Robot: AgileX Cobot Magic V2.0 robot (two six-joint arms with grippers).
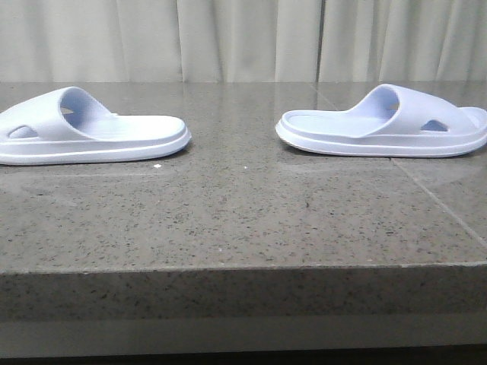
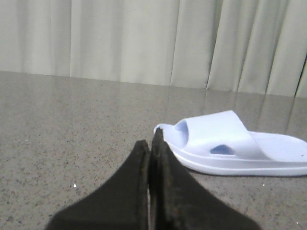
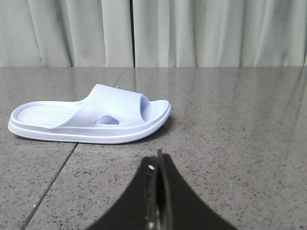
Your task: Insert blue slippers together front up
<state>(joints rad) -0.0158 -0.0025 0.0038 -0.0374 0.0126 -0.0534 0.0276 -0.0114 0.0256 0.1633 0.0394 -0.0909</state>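
Front view: blue slippers (image 1: pixel 91 125) lie well apart on counter (image 1: pixel 243 228). Left hand (image 2: pixel 150 143) and right hand (image 3: pixel 159 160) pressed together, empty; approaching unopened risks pushing slippers away.

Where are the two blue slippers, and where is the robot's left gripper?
left slipper (image 1: pixel 57 114), front view, on its strap.
right slipper (image 1: pixel 403 110), front view, on its strap.
left gripper (image 2: pixel 151 143), left wrist view, between its closed fingertips.

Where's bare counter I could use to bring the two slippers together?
The widest bare patch lies between the left slipper and the right slipper, heel ends facing across it. The counter is also bare from both slippers to its front edge. Nothing is crowded; each slipper sits near a side of the front view.
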